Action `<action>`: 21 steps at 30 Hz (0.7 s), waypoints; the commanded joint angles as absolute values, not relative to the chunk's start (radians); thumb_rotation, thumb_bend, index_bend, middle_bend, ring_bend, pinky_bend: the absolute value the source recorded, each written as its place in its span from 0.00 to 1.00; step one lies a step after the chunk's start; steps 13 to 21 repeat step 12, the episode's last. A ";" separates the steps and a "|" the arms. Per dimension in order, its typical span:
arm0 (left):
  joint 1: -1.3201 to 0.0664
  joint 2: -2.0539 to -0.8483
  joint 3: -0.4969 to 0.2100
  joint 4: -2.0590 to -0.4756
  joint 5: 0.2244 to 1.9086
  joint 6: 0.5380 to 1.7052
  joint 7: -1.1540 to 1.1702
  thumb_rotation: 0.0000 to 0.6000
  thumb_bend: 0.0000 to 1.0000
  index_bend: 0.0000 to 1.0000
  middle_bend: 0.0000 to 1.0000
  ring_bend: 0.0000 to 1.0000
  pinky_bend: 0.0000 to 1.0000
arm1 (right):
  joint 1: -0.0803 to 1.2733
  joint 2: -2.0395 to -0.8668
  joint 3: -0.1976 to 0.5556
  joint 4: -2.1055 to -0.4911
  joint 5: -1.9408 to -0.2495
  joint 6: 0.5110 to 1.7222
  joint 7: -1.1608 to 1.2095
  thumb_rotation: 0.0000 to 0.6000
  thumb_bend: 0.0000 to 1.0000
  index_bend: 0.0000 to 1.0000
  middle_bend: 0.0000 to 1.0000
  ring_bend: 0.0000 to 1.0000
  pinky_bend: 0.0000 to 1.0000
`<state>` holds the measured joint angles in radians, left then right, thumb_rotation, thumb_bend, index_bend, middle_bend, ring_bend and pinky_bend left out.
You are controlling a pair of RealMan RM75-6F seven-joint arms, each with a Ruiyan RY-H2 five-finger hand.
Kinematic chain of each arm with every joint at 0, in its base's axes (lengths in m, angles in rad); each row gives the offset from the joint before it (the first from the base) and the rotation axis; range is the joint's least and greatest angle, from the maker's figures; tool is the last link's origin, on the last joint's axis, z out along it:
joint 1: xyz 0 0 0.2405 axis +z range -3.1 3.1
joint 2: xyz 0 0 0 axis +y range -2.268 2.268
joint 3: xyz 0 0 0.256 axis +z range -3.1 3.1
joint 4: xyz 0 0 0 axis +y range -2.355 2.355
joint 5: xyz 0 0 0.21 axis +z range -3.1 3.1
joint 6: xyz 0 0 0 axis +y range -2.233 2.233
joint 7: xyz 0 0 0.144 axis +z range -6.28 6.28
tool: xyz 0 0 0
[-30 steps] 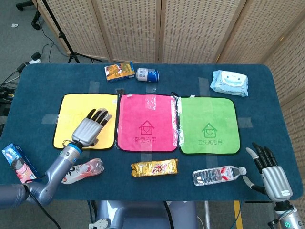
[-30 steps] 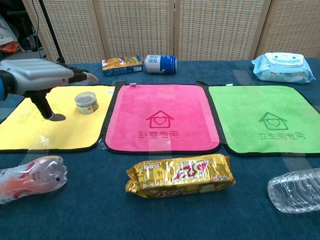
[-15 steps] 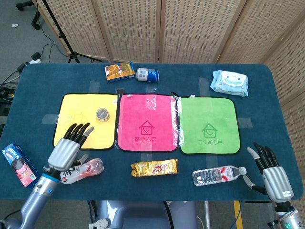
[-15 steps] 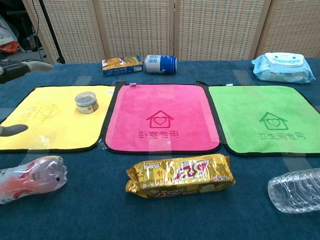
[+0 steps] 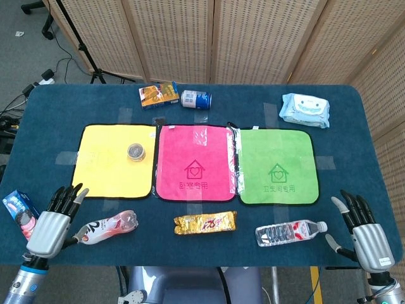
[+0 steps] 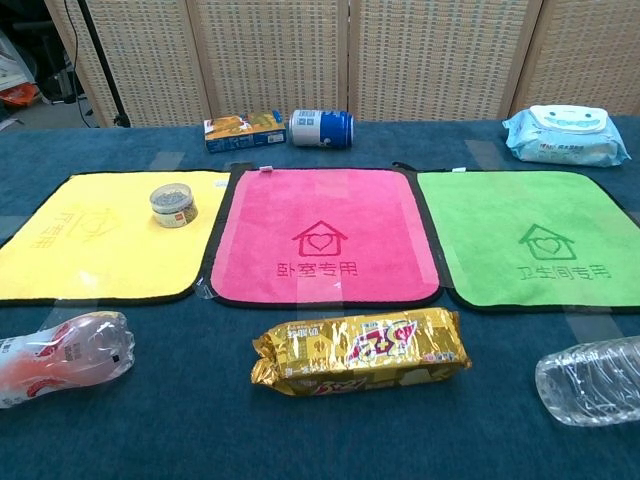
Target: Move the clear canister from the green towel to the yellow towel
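Note:
The clear canister (image 5: 136, 152) (image 6: 173, 205), small and round with a grey lid, stands upright on the yellow towel (image 5: 107, 174) (image 6: 100, 250) near its right edge. The green towel (image 5: 276, 166) (image 6: 535, 240) lies bare at the right. My left hand (image 5: 54, 220) hovers at the table's near left corner, fingers spread, holding nothing. My right hand (image 5: 362, 229) is at the near right corner, fingers apart and empty. Neither hand shows in the chest view.
A pink towel (image 5: 195, 163) lies between the two others. Along the front lie a squashed bottle (image 5: 109, 227), a gold snack pack (image 5: 205, 223) and a water bottle (image 5: 288, 232). At the back are an orange box (image 5: 158, 95), a blue can (image 5: 196, 99) and wipes (image 5: 305, 109). A blue packet (image 5: 22, 214) sits far left.
My left hand has drawn back from over the yellow towel to the near left corner, leaving the canister standing on the towel. The right hand has barely moved.

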<state>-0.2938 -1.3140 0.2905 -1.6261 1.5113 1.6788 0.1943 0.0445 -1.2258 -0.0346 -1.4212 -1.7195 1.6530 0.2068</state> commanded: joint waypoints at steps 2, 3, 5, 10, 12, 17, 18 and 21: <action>-0.271 -1.321 0.258 -1.599 1.515 1.661 0.185 1.00 0.27 0.00 0.00 0.00 0.00 | 0.044 -1.224 -0.035 -1.429 -1.728 1.658 0.204 1.00 0.31 0.09 0.01 0.00 0.01; -0.268 -1.322 0.251 -1.596 1.516 1.655 0.182 1.00 0.27 0.00 0.00 0.00 0.00 | 0.044 -1.223 -0.036 -1.431 -1.730 1.657 0.203 1.00 0.31 0.09 0.01 0.00 0.01; -0.264 -1.321 0.239 -1.592 1.523 1.641 0.179 1.00 0.27 0.00 0.00 0.00 0.00 | 0.046 -1.225 -0.037 -1.431 -1.731 1.652 0.200 1.00 0.31 0.09 0.01 0.00 0.01; -0.249 -1.318 0.212 -1.587 1.542 1.633 0.178 1.00 0.27 0.00 0.00 0.00 0.00 | 0.050 -1.230 -0.039 -1.431 -1.736 1.643 0.189 1.00 0.31 0.09 0.01 0.00 0.01; -0.245 -1.316 0.205 -1.588 1.545 1.630 0.176 1.00 0.27 0.00 0.00 0.00 0.00 | 0.050 -1.230 -0.040 -1.433 -1.739 1.644 0.185 1.00 0.31 0.09 0.01 0.00 0.01; -0.245 -1.316 0.205 -1.588 1.545 1.630 0.176 1.00 0.27 0.00 0.00 0.00 0.00 | 0.050 -1.230 -0.040 -1.433 -1.739 1.644 0.185 1.00 0.31 0.09 0.01 0.00 0.01; -0.245 -1.316 0.205 -1.588 1.545 1.630 0.176 1.00 0.27 0.00 0.00 0.00 0.00 | 0.050 -1.230 -0.040 -1.433 -1.739 1.644 0.185 1.00 0.31 0.09 0.01 0.00 0.01; -0.245 -1.316 0.205 -1.588 1.545 1.630 0.176 1.00 0.27 0.00 0.00 0.00 0.00 | 0.050 -1.230 -0.040 -1.433 -1.739 1.644 0.185 1.00 0.31 0.09 0.01 0.00 0.01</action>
